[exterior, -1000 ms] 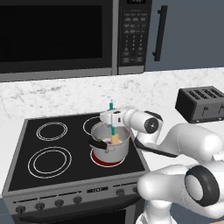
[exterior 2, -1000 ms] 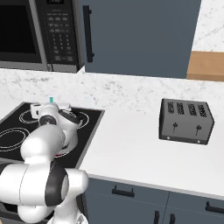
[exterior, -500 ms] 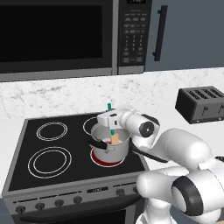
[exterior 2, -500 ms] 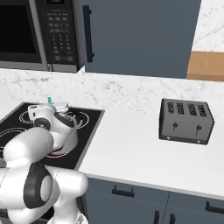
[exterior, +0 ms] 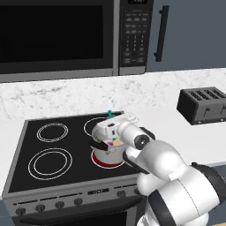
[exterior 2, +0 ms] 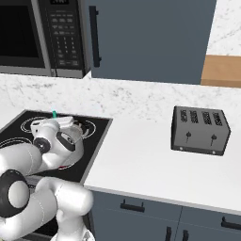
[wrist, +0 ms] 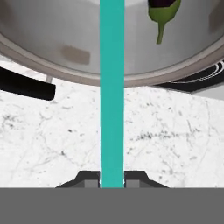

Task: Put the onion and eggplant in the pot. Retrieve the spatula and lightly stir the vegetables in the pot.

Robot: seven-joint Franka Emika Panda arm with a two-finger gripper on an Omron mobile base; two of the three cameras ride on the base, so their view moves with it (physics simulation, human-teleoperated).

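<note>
The gripper (wrist: 112,180) is clamped on the teal spatula (wrist: 112,87) handle, which runs straight up into the steel pot (wrist: 65,72). The eggplant (wrist: 163,11), green stem down, lies inside. 1 black pot handle (wrist: 26,85) sticks out over marble counter (wrist: 166,135).

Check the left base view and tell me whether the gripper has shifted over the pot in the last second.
Yes. The gripper, shut on the spatula, has swung left across the pot, away from the toaster.

arm's folded forward with the end effector (wrist: 112,179) right over the pot (exterior: 108,152), clamped tight on the spatula (wrist: 112,87) handle
</note>
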